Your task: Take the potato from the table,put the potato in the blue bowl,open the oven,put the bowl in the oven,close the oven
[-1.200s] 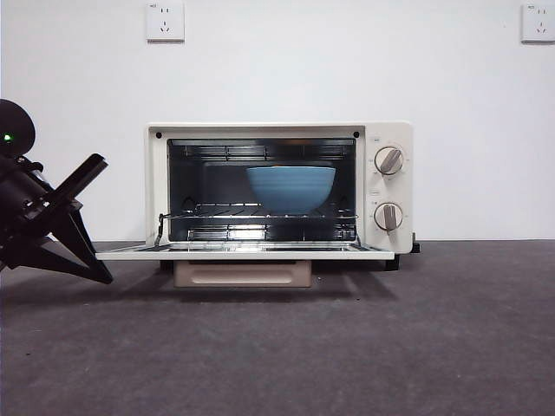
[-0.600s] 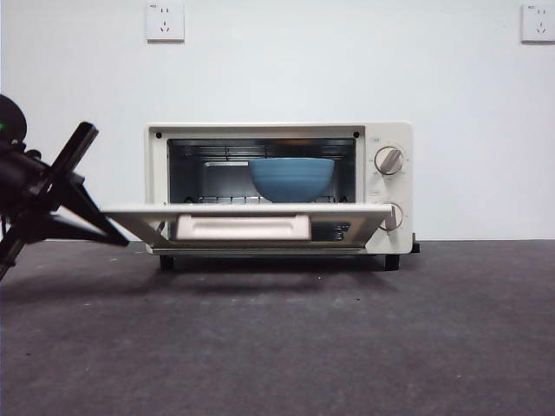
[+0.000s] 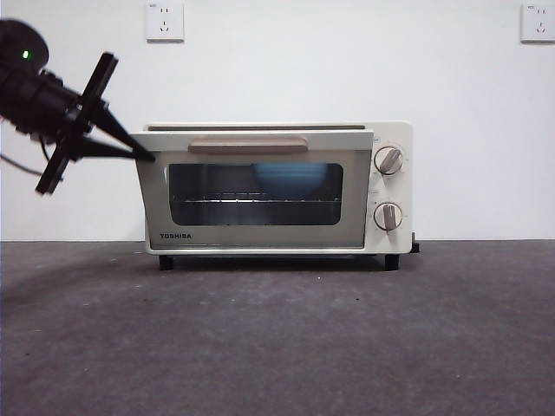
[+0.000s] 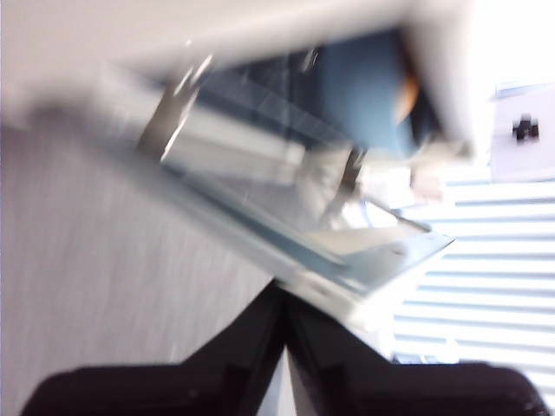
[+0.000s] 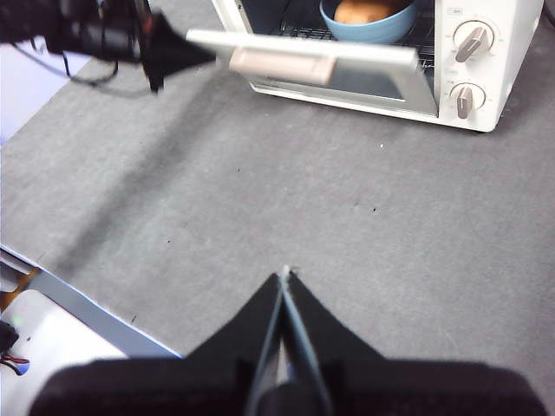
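Your left gripper [image 3: 149, 156] reaches in from the upper left of the front view, its two black jaws pressed together into one narrow tip with nothing between them; that tip touches the upper left corner of the oven door [image 3: 253, 192], which stands almost shut, still tilted out a little at the top; the beige handle [image 3: 248, 145] runs across the door's upper edge. Look through the dark glass and you see the blue bowl [image 3: 290, 178] sitting on the wire rack [image 3: 251, 200] inside the oven [image 3: 388, 186]; the right wrist view, looking down over the door's edge, shows the potato [image 5: 365, 10] lying inside that bowl. The oven stands on the grey table [image 3: 277, 338], its two knobs [image 3: 388, 159] on the right of its face. Your right gripper [image 5: 284, 279] waits well back from the oven, above bare table, its jaws closed to a thin line and holding nothing; two wall sockets [image 3: 165, 21] sit high on the white wall behind.
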